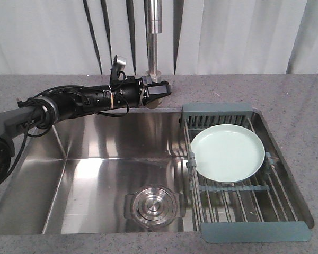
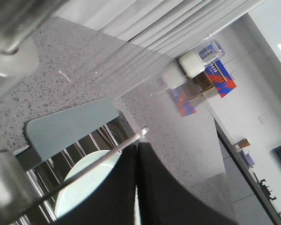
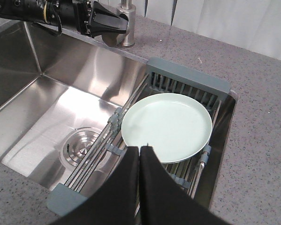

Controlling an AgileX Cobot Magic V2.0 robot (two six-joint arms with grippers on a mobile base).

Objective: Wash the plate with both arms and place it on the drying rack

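Observation:
A pale green plate lies flat on the grey drying rack over the right end of the sink. It also shows in the right wrist view and the left wrist view. My left gripper is shut and empty, held beside the base of the faucet at the sink's back edge. A thin metal rod crosses just in front of its fingers, not between them. My right gripper is shut and empty, held clear of the plate, beyond the sink's right side.
The steel sink has a round drain at its front middle. Speckled grey counter surrounds the sink. A curtain hangs behind the faucet. The rack's front end piece spans the sink's front right corner.

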